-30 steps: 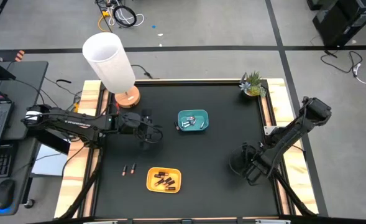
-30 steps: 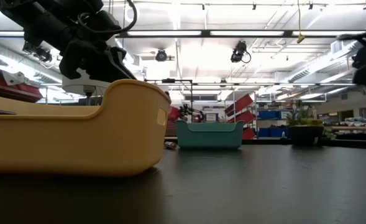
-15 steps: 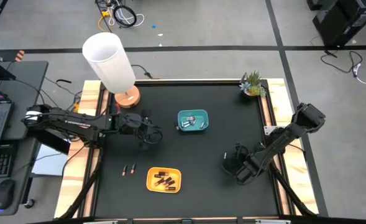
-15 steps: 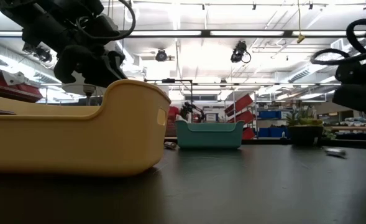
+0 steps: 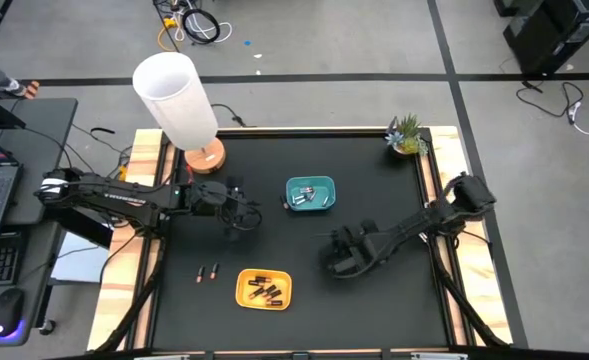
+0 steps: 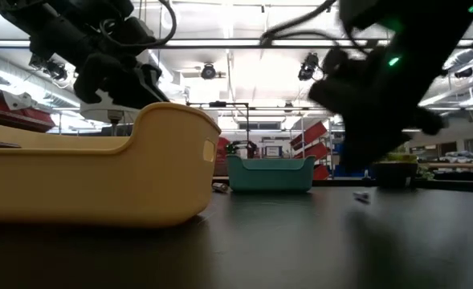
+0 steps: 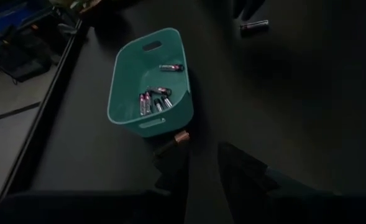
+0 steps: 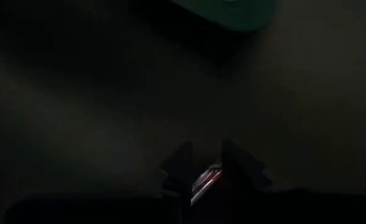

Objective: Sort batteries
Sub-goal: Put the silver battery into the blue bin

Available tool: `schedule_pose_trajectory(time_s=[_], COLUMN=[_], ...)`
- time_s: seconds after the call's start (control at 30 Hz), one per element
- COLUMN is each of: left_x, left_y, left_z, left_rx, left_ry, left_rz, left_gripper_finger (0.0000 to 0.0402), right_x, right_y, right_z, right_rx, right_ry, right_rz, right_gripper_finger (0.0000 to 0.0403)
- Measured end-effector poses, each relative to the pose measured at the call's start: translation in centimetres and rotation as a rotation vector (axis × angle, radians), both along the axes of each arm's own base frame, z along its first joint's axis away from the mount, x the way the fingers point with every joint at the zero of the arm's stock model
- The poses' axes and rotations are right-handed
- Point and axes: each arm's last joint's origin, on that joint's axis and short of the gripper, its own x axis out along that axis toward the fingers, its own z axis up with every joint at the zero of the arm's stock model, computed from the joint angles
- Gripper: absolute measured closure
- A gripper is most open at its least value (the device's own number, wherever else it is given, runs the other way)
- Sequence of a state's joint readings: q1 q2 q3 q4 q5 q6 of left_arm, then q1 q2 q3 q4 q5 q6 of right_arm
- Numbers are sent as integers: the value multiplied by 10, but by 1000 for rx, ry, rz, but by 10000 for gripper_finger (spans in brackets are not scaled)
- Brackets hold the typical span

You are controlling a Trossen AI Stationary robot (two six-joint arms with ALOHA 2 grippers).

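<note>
Beside the teal tray [image 5: 310, 194], the left [image 7: 198, 163] gripper is open and empty, the right one is carrying one battery, while two loose batteries [image 5: 208, 272] are waiting left of the yellow tray [image 5: 264, 288].

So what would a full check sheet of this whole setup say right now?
Surface: black table, wooden side rails.
Job's things: batteries in the teal tray and yellow tray; two loose batteries left of the yellow tray.
Clutter: white lamp, small plant at the far corners.
Claws: left claw short of the teal tray, open and empty; right claw mid-table, gripping a battery.
Cables: coils on the floor.
Surroundings: laptop desk, mouse, open workshop.
</note>
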State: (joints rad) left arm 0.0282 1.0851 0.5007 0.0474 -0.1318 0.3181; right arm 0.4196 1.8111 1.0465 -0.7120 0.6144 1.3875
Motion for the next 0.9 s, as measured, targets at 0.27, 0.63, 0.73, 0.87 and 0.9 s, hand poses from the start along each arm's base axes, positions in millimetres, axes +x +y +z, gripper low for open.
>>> schedule_pose_trajectory(time_s=[0.27, 0.63, 0.73, 0.87, 0.9], left_x=[-1, -1, -2, -2, -2], left_y=[0, 0, 0, 0, 0], left_z=[-2, -2, -3, -4, -4], left_rx=[-6, -11, -11, -11, -11], left_ry=[23, 25, 32, 44, 45], left_rz=[4, 5, 6, 6, 6], left_gripper_finger=[303, 303, 303, 303, 303], right_x=[14, 19, 11, -1, -5], right_y=[-14, -20, -16, -10, -9], right_z=[-19, -4, 14, 35, 37], right_rx=[7, 7, -18, -1, 2], right_ry=[54, 35, 65, 127, 137], right_rz=[8, 101, 224, 458, 516], right_gripper_finger=[330, 330, 330, 330, 330])
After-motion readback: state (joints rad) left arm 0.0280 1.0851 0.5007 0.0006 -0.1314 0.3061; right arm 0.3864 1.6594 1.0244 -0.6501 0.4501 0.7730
